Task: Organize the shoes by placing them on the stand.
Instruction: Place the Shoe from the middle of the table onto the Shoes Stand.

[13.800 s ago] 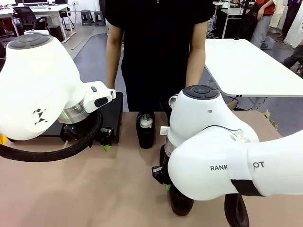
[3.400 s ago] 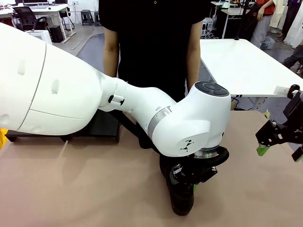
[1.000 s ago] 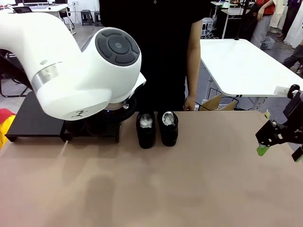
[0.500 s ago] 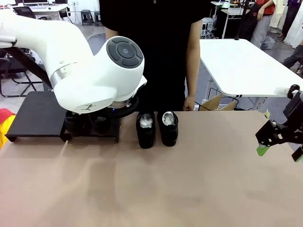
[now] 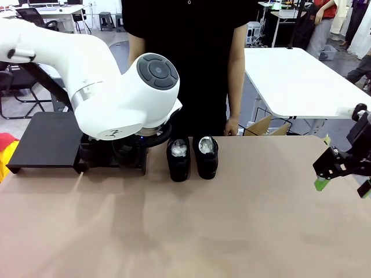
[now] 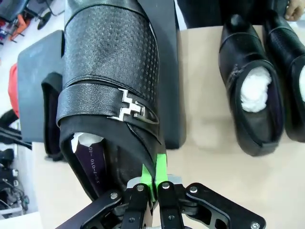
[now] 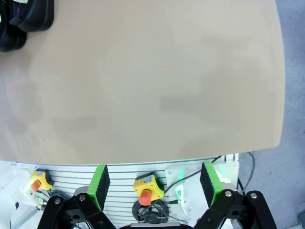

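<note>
In the left wrist view my left gripper point(image 6: 153, 177) is shut on the heel rim of a black shoe point(image 6: 112, 76) with a perforated toe and a metal buckle strap. White paper shows inside it. The shoe hangs over the black stand point(image 6: 170, 71), toe pointing away; I cannot tell whether it touches. In the front view my left arm point(image 5: 124, 98) covers the right end of the stand point(image 5: 43, 142). Two more black shoes point(image 5: 178, 157) point(image 5: 206, 156) stand side by side on the table, stuffed with white paper. My right gripper point(image 5: 343, 185) hovers open at the table's right edge, holding nothing.
A person in black stands at the far side, one hand point(image 5: 232, 127) hanging just behind the table edge. The right wrist view looks down on the bare brown tabletop point(image 7: 143, 86), its near edge and a yellow box with a red button point(image 7: 144, 188) below it.
My left arm has shifted a little to the right over the stand's right end. One of the two shoes on the table has been moved beside the other, and my right gripper has moved to the table's right edge.
</note>
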Robot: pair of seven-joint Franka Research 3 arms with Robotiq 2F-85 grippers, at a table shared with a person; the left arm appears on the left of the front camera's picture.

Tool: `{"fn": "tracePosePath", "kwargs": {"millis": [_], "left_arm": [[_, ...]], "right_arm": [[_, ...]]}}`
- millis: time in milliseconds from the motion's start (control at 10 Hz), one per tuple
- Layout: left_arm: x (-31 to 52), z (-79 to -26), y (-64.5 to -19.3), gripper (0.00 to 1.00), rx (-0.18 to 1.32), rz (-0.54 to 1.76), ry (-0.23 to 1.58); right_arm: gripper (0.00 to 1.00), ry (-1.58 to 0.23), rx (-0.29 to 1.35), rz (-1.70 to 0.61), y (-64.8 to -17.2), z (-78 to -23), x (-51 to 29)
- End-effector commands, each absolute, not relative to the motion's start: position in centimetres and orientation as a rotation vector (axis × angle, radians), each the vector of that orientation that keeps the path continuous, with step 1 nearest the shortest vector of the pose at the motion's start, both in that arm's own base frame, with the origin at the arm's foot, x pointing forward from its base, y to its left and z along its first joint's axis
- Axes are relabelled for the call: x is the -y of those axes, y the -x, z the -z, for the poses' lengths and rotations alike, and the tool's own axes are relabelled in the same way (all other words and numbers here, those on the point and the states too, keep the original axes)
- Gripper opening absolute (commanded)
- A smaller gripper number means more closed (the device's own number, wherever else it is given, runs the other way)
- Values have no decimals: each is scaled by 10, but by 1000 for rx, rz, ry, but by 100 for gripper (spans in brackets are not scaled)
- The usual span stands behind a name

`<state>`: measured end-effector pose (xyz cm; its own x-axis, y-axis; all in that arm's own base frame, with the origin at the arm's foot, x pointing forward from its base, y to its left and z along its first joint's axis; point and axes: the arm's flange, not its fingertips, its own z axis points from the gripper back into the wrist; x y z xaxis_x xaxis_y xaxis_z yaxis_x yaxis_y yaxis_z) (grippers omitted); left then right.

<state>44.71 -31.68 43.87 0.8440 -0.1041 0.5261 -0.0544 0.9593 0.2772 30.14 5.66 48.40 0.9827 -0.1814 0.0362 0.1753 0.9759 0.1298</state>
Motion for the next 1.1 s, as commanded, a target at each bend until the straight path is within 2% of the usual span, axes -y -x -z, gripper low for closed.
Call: {"fn": "tracePosePath", "kwargs": {"millis": [0,1000], "left_arm": [[315,-447,-476,0,595,65,-309],[310,-412,-499,0,527,44,-242]], "right_arm": [[100,-137,47,172,-301,-485,-57],[100,-137,47,172,-301,-485,-57]]}}
